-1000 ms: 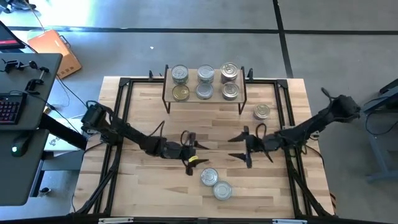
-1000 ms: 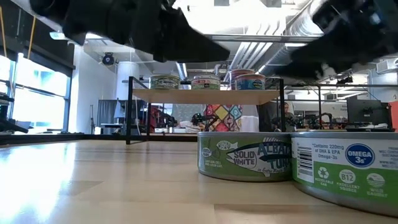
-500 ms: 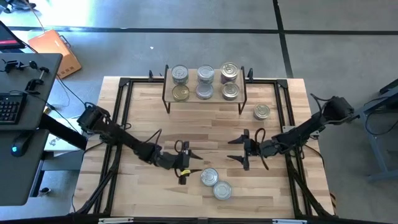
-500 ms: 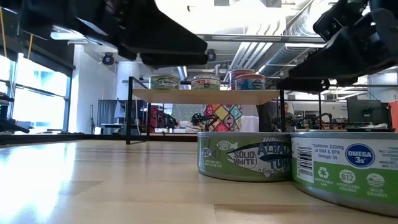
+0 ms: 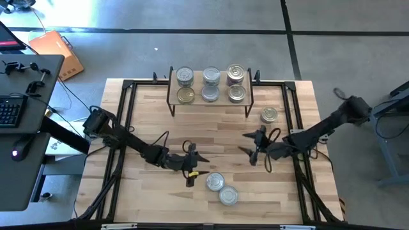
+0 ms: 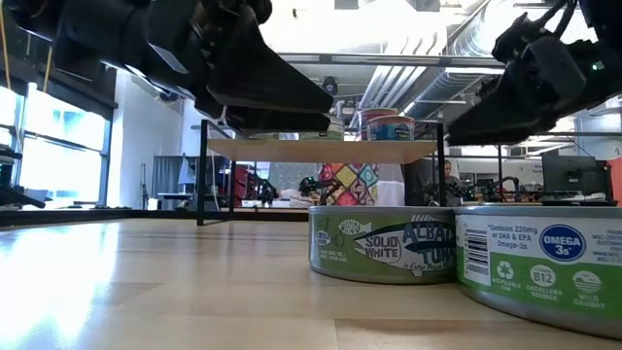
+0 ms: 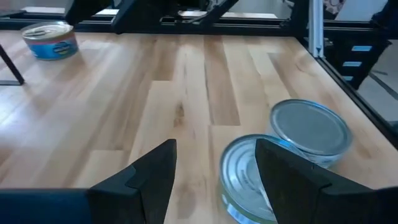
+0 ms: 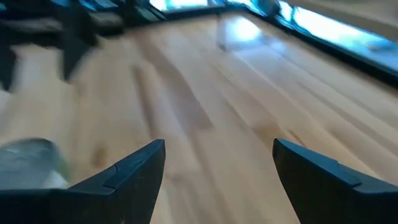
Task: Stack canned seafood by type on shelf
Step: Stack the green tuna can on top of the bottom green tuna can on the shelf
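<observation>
Left gripper (image 5: 192, 167) and right gripper (image 5: 254, 145) both hang empty, jaws apart; the 2 near tins (image 5: 219, 188) look rigid, slick: grip across the sidewall.

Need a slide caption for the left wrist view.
Open left gripper approaching two tins on the tabletop.

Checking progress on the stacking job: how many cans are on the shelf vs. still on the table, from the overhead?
Cans on the shelf: 6, first one at
Cans on the table: 3, one near the shelf, two at the front
Total: 9
</observation>
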Robot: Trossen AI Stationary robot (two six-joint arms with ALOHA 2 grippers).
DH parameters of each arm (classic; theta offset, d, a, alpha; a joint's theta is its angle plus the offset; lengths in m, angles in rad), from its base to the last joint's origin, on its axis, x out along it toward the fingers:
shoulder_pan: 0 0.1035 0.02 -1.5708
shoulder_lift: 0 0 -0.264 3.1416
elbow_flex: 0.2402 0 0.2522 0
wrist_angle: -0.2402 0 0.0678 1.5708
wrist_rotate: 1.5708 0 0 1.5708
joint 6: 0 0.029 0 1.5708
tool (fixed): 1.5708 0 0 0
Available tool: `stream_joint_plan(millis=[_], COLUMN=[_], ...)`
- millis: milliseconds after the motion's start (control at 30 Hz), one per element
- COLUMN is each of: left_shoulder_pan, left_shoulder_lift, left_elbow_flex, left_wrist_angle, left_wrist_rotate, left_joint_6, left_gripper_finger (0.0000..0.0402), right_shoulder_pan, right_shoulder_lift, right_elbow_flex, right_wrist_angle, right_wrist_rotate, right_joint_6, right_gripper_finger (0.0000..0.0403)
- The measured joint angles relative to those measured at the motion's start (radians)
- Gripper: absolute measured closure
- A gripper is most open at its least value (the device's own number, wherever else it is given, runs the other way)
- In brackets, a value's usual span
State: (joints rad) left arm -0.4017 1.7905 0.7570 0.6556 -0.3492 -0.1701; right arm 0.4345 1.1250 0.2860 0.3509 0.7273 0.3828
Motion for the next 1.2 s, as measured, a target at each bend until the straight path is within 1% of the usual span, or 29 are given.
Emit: stream_joint_plan(millis=[133, 200, 267, 333, 533, 633, 800, 900, 1033, 1200], left_shoulder_pan=[0.016, 0.017, 0.014, 0.006, -0.029, -0.04, -0.039, -0.04, -0.045, -0.047], left_shoulder_lift=[0.0, 0.0, 0.0, 0.0, 0.0, 0.0, 0.0, 0.0, 0.0, 0.0], left_elbow_flex=[0.0, 0.0, 0.0, 0.0, 0.0, 0.0, 0.0, 0.0, 0.0, 0.0], left_wrist_angle=[-0.003, -0.005, -0.005, -0.007, -0.018, -0.015, -0.016, -0.016, -0.016, -0.016], left_wrist_rotate=[0.0, -0.001, -0.002, -0.002, -0.002, -0.01, -0.026, -0.025, -0.022, -0.012], left_joint_6=[0.007, 0.018, 0.043, 0.059, 0.105, 0.114, 0.129, 0.154, 0.191, 0.217], left_gripper_finger=[0.019, 0.019, 0.019, 0.019, 0.019, 0.019, 0.019, 0.019, 0.019, 0.019], right_shoulder_pan=[-0.023, -0.037, -0.053, -0.071, -0.111, -0.133, -0.156, -0.155, -0.155, -0.153], right_shoulder_lift=[-0.153, -0.196, -0.218, -0.224, -0.22, -0.22, -0.22, -0.22, -0.22, -0.22], right_elbow_flex=[0.093, 0.138, 0.169, 0.177, 0.141, 0.12, 0.081, 0.069, 0.045, -0.019], right_wrist_angle=[-0.548, -0.766, -0.91, -0.978, -0.984, -0.991, -0.991, -0.986, -0.933, -0.772], right_wrist_rotate=[0.022, 0.024, 0.024, 0.024, 0.0, 0.002, -0.006, -0.028, -0.047, -0.051], right_joint_6=[0.234, 0.333, 0.4, 0.428, 0.434, 0.47, 0.509, 0.511, 0.51, 0.476], right_gripper_finger=[0.0112, 0.0112, 0.0112, 0.0112, 0.0112, 0.0112, 0.0112, 0.0112, 0.0112, 0.0112])
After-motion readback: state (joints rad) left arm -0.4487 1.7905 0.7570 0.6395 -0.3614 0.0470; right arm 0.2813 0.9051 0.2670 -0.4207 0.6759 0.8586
